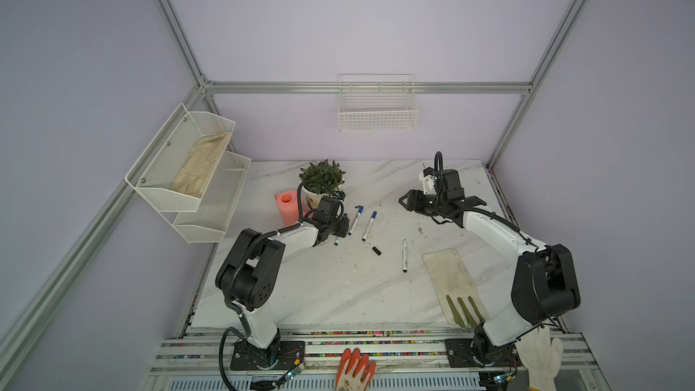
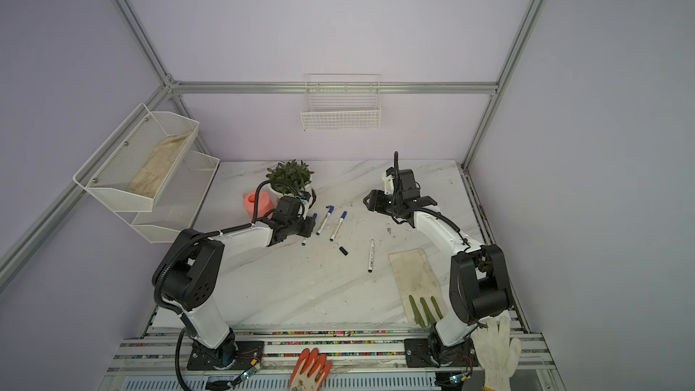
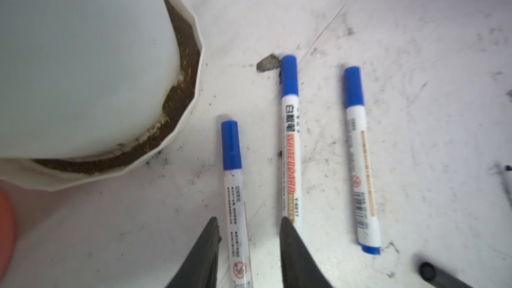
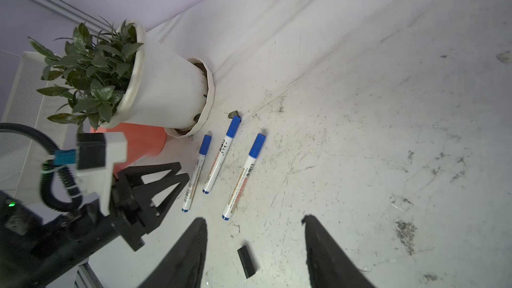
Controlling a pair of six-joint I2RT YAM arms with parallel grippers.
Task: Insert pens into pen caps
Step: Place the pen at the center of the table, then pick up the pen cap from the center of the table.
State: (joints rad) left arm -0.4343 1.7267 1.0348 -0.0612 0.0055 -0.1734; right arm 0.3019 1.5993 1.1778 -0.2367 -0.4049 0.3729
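Three white pens with blue caps fitted lie side by side next to the plant pot: one [image 3: 235, 198], a second [image 3: 289, 139] and a third [image 3: 360, 162]. My left gripper [image 3: 248, 218] is low over the first, open, its fingers [image 3: 210, 245] straddling the barrel with a gap on each side. A black pen cap [image 1: 376, 250] lies loose on the table, apart from a black-ended pen [image 1: 404, 255] to its right. My right gripper [image 4: 253, 220] hangs open and empty above the table, and the black cap [image 4: 246, 261] shows far below between its fingers.
A white plant pot [image 1: 314, 197] and an orange vessel [image 1: 287, 206] stand just behind the left gripper. A dirty glove [image 1: 453, 283] lies at the right front. A wire basket [image 1: 377, 114] hangs on the back wall, a mesh shelf [image 1: 188, 171] at the left.
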